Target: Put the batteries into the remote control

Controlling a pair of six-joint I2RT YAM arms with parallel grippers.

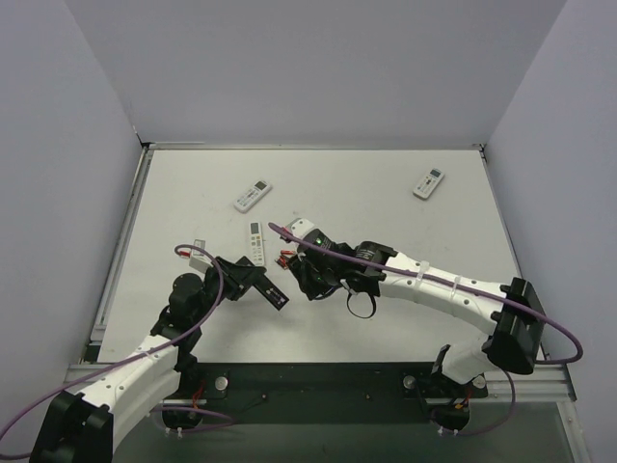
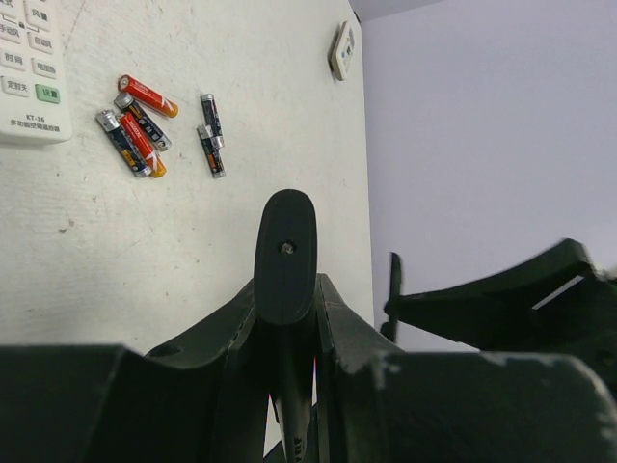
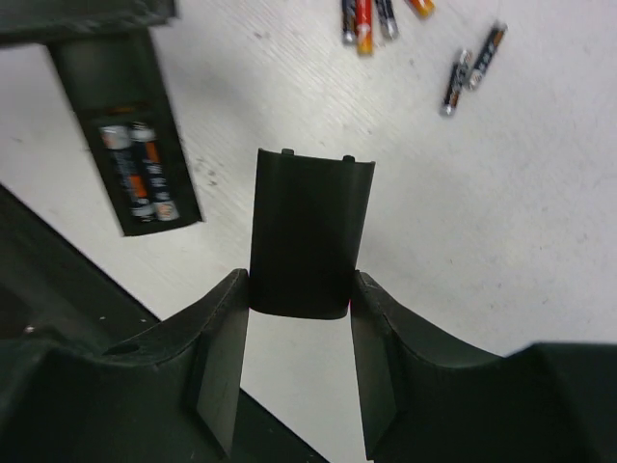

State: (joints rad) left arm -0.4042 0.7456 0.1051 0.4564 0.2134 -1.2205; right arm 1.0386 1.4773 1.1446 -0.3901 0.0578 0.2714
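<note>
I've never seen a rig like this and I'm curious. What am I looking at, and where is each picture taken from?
Two robot arms are bolted to a table. One picture looks down from above; the other two come from cameras on each wrist. Three white remotes and loose batteries lie on the table. The left tool grips a black remote, its compartment open with two batteries inside. The right tool holds the black battery cover.
</note>
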